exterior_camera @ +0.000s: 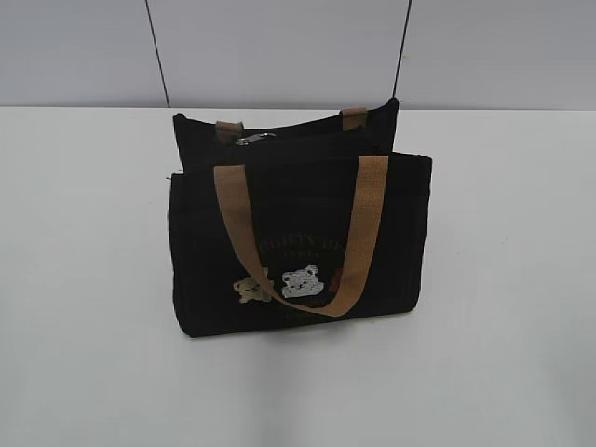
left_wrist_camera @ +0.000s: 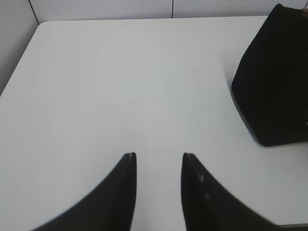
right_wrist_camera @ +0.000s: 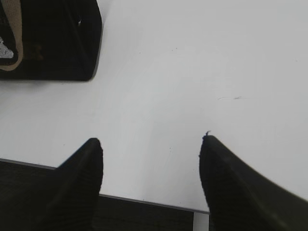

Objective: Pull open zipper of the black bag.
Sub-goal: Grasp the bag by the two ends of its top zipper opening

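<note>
Both grippers open, near table (right_wrist_camera: pixel 192 72) edge, apart from black bag (exterior_camera: pixel 298 233).

A lab-style test bench, by the look of it — a plain white table (exterior_camera: pixel 84 279) with a bare matte top, backed by pale grey wall panels (exterior_camera: pixel 279 47) split by thin dark seams. No household clutter, just a staged surface. From the right wrist view the table's near edge (right_wrist_camera: pixel 144 201) shows a dark strip below it — a purpose-built station more than a home or a shop.
</note>
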Action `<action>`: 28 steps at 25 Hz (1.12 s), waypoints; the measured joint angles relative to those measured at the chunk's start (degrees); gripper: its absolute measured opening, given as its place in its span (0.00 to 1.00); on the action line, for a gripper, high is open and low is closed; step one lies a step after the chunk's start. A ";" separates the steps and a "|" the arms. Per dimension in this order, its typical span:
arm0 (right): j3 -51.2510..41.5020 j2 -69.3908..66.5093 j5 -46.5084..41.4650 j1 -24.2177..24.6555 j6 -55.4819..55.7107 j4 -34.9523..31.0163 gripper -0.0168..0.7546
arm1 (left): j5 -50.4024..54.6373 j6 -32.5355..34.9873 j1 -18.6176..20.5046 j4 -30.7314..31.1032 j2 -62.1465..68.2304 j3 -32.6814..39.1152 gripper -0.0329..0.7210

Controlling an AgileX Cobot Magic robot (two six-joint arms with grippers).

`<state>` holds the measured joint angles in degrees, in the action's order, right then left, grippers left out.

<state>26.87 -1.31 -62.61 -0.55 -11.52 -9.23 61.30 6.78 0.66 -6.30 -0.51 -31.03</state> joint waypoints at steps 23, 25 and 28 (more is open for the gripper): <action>0.00 0.00 0.00 0.00 0.00 0.00 0.65 | 0.00 0.00 0.00 0.17 0.00 0.00 0.36; 0.00 0.00 0.00 0.00 0.00 0.00 0.65 | 0.00 0.00 0.00 0.17 0.00 0.00 0.36; 0.00 0.00 0.00 0.00 0.00 -0.06 0.65 | 0.00 0.00 0.00 0.17 0.00 0.00 0.40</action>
<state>26.87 -1.31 -62.61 -0.55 -11.52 -9.29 61.30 6.78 0.66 -6.13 -0.51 -31.03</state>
